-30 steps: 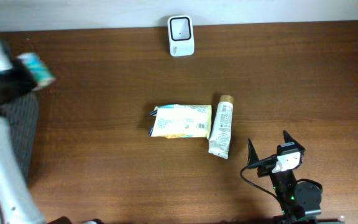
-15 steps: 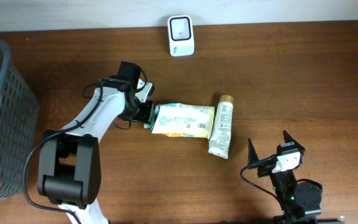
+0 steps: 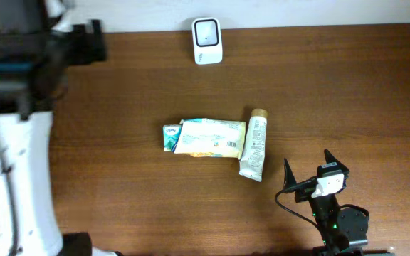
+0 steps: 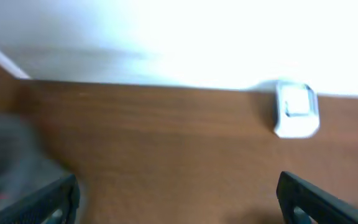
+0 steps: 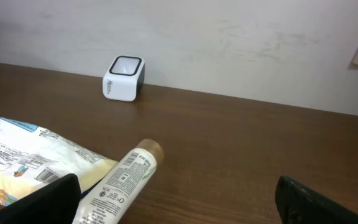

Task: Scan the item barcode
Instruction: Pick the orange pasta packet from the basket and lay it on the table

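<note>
My left end effector (image 4: 178, 198) hangs high, blurred, jaws wide apart. My right end effector (image 3: 307, 162) sits low, open and empty.

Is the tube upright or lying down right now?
Lying down: the tube lies flat on the table, cap toward the scanner.

**Wood, film and plastic**

The table (image 3: 347, 85) is dark brown wood with a fine straight grain and a smooth, low-sheen finish. The scanner (image 3: 207, 40) is smooth white plastic with a dark glossy window. The packet (image 3: 208, 137) is printed plastic film, crinkled and shiny. The tube (image 3: 253, 149) is smooth white plastic, its cap (image 3: 259, 113) a matt tan. The wall (image 5: 229, 37) looks matt, with faint scuffs. The right gripper (image 3: 306, 158) is matt black plastic. The left arm (image 3: 16, 178) has a smooth white shell.
</note>
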`<state>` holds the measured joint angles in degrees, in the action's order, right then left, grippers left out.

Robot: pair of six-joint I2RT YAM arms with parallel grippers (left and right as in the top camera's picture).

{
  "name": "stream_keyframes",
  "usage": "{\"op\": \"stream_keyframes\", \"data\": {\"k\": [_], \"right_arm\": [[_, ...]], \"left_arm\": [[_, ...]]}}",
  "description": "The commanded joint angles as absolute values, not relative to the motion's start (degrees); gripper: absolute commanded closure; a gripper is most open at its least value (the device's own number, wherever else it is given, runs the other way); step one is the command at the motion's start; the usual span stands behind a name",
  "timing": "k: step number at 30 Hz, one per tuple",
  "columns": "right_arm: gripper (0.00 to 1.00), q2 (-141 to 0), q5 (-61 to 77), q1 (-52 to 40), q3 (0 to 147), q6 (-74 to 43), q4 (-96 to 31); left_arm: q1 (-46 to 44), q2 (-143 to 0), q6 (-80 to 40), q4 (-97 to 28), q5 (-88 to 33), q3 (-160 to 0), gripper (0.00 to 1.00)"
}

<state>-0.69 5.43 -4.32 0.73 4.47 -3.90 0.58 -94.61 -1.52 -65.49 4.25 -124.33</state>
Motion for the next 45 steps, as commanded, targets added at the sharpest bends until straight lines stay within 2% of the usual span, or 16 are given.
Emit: {"op": "stream_keyframes", "data": {"k": [1, 5, 8, 10, 13, 17, 21, 29, 33, 35, 36, 38, 39, 40, 42, 45], "right_arm": [[0.01, -0.36, 5.56, -4.1, 0.32, 4.03, -4.08], [0.01, -0.36, 5.56, -4.1, 0.32, 4.03, -4.08], [0.01, -0.36, 5.56, -4.1, 0.32, 4.03, -4.08], [0.01, -0.36, 5.56, -4.1, 0.32, 4.03, -4.1], [0.01, -0.36, 5.56, -4.1, 0.32, 4.03, -4.1], [0.01, -0.36, 5.56, -4.1, 0.32, 4.03, -4.1], [0.01, -0.36, 5.56, -4.1, 0.32, 4.03, -4.1], [0.02, -0.36, 5.56, -4.1, 0.32, 4.03, -4.1], [0.01, -0.36, 5.56, -4.1, 0.32, 4.03, -4.1], [0.01, -0.36, 5.56, -4.1, 0.32, 4.03, -4.08], [0.01, -0.36, 5.56, -4.1, 0.32, 4.03, -4.08], [0.01, -0.36, 5.56, -4.1, 0.32, 4.03, -4.1], [0.02, -0.36, 5.56, -4.1, 0.32, 4.03, -4.1], [0.01, -0.36, 5.56, -4.1, 0.32, 4.03, -4.08], [0.01, -0.36, 5.56, -4.1, 0.32, 4.03, -4.1], [0.02, -0.36, 5.56, -4.1, 0.32, 4.03, -4.08]], "left_arm": [[13.41, -92.44, -6.72, -67.46, 8.78, -125.14, 0.01], [27.18, -92.62, -13.72, -68.6, 10.96, -122.04, 0.01], [36.82, -92.84, -13.34, -66.41, 10.94, -114.78, 0.01], [40.73, -92.84, -12.62, -62.35, 10.76, -106.67, 0.01], [45.45, -92.88, -4.56, -50.85, 10.31, -92.68, 0.01], [49.25, -94.65, 11.29, -37.56, 9.89, -81.89, 0.01], [50.92, -102.21, 21.45, -35.29, 5.19, -81.89, 0.0], [51.64, -113.73, 22.85, -33.04, 8.47, -81.89, 0.0], [52.31, -117.16, 22.85, -32.99, 6.17, -81.89, 0.01], [52.31, -117.91, 22.85, -32.97, 5.78, -81.84, 0.08], [52.31, -118.04, 22.85, -32.99, 5.78, -81.84, 0.16], [52.29, -118.06, 22.76, -33.12, 5.76, -81.84, 0.78], [52.29, -118.06, 22.57, -33.23, 5.76, -81.84, 0.88], [52.29, -118.04, 22.11, -33.21, 5.74, -81.87, 0.94], [51.86, -117.49, 21.93, -33.45, 5.67, -81.91, 0.99], [49.39, -112.84, 21.93, -33.43, 5.32, -82.26, 1.0]]}}
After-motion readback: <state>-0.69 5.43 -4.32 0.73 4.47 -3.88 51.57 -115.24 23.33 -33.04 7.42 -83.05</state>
